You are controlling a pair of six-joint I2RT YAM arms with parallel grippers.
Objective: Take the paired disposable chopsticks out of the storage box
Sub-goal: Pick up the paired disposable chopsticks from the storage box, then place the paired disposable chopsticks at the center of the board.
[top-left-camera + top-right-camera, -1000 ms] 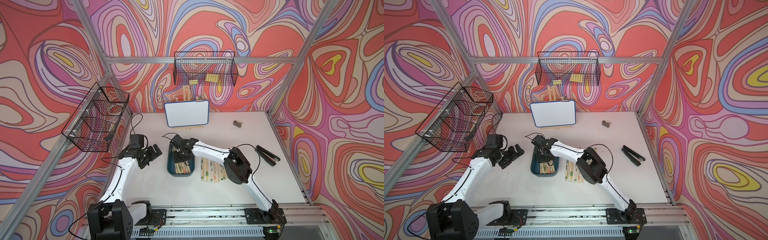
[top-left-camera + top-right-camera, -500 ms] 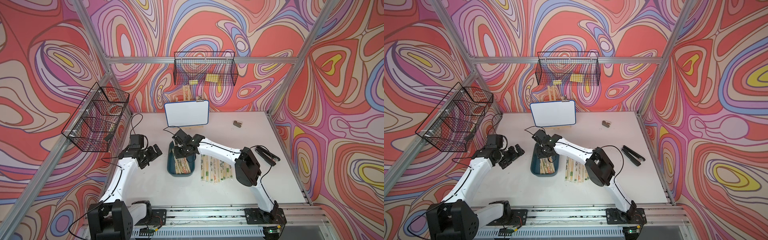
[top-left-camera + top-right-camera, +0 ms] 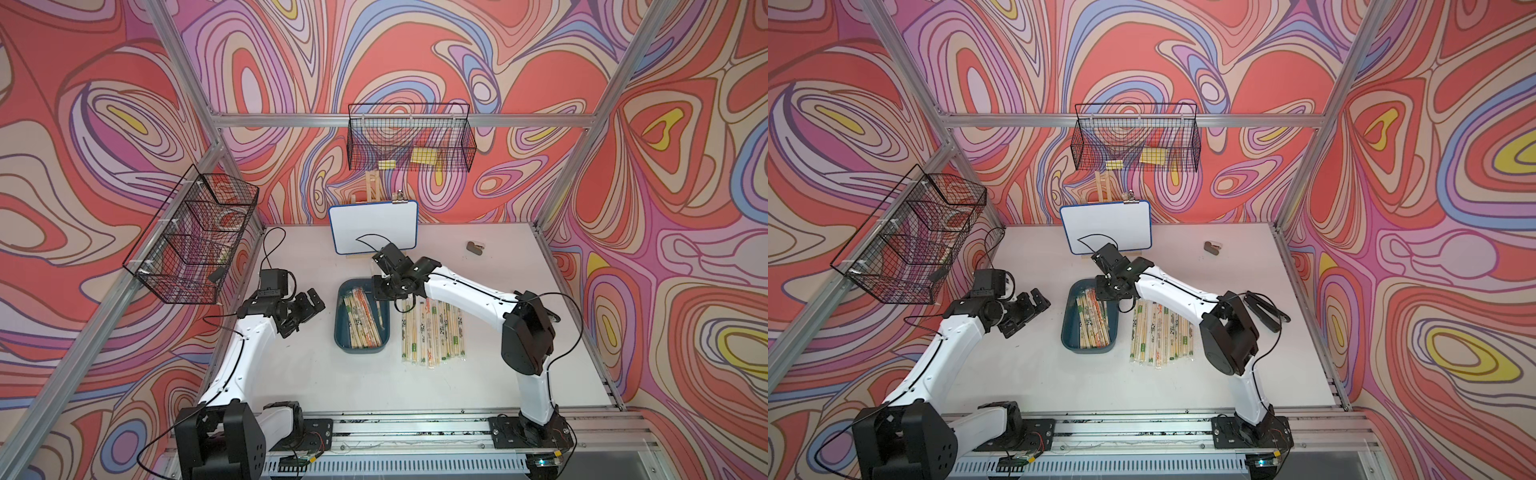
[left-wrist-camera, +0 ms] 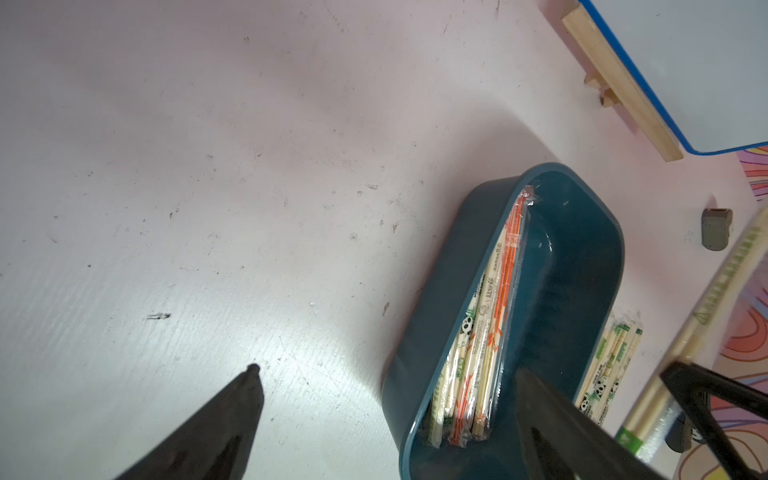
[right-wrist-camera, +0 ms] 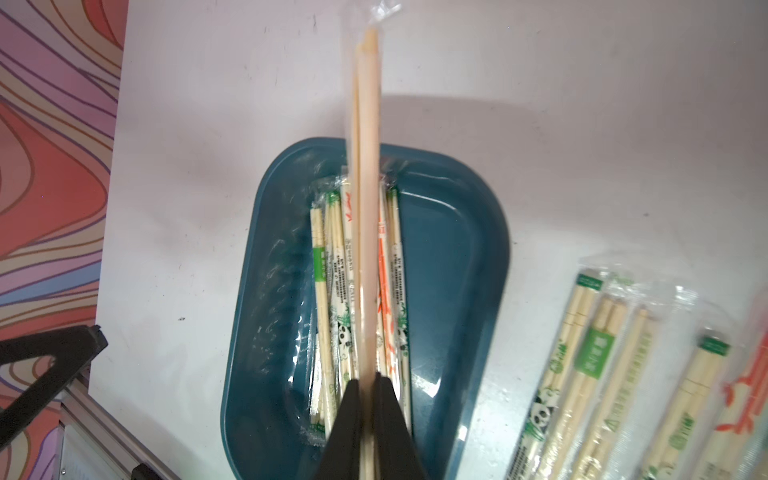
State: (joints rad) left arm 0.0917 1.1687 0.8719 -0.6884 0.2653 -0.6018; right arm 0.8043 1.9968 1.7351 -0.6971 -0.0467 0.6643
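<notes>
The teal storage box [image 3: 339, 332] [image 3: 1067, 332] [image 5: 461, 266] lies mid-table with several sleeved paired disposable chopsticks [image 3: 360, 322] [image 3: 1093, 323] [image 5: 330, 291] along its left side. My right gripper [image 3: 384, 291] [image 3: 1108, 291] [image 5: 368, 380] hangs over the box's far end. It is shut on one pale pair [image 5: 368, 166] [image 4: 725, 286], lifted above the rest. Off to the box's left, my left gripper [image 3: 309, 305] [image 3: 1032, 306] [image 4: 386, 372] stands open and empty above the table. More pairs [image 3: 432, 332] [image 3: 1160, 334] [image 5: 623, 374] lie in a row right of the box.
A whiteboard [image 3: 373, 226] on a wooden easel stands behind the box. Black wire baskets hang on the back wall [image 3: 409, 139] and left wall [image 3: 191, 237]. A small dark object [image 3: 475, 248] lies at the back right, and a black stapler [image 3: 1266, 313] by my right elbow.
My right gripper has risen from inside the box toward its far end with a pair in it, and its elbow has swung right. The left arm has stayed still.
</notes>
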